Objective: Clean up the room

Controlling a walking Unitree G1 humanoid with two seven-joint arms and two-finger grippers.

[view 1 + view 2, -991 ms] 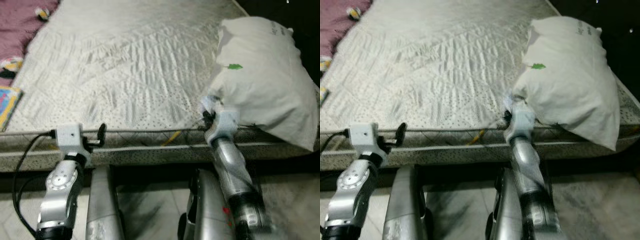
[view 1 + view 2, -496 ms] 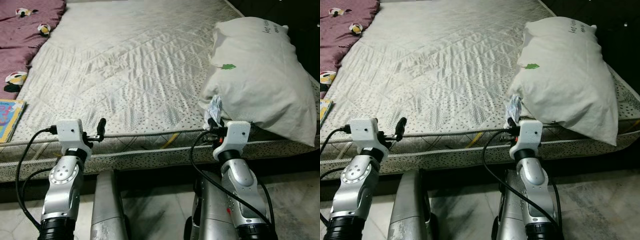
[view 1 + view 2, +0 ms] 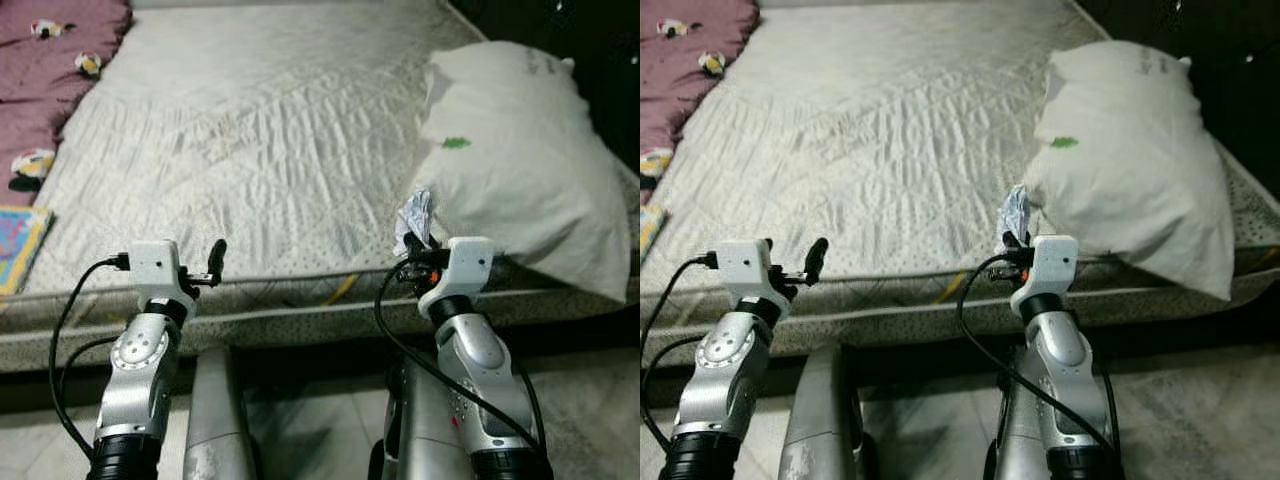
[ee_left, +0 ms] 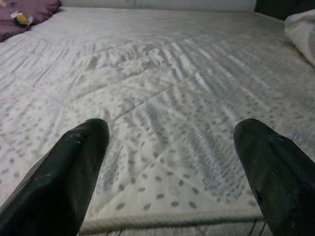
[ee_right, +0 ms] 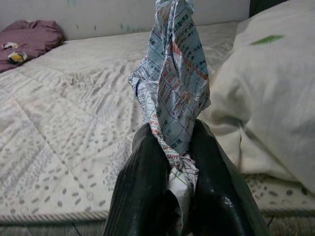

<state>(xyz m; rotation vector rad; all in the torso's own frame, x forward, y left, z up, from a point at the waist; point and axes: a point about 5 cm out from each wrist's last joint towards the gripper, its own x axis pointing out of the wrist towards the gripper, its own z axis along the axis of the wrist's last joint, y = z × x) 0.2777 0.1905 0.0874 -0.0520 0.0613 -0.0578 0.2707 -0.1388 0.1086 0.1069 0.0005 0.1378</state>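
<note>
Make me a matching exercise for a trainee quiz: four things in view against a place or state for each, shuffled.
1. crumpled paper
2. pillow
3. left gripper
4. maroon blanket

a. open, above the mattress edge
b. far left part of the bed
c. pinched in the right gripper
d. lying on the mattress's right side

Pairs: 1-c, 2-d, 3-a, 4-b
</note>
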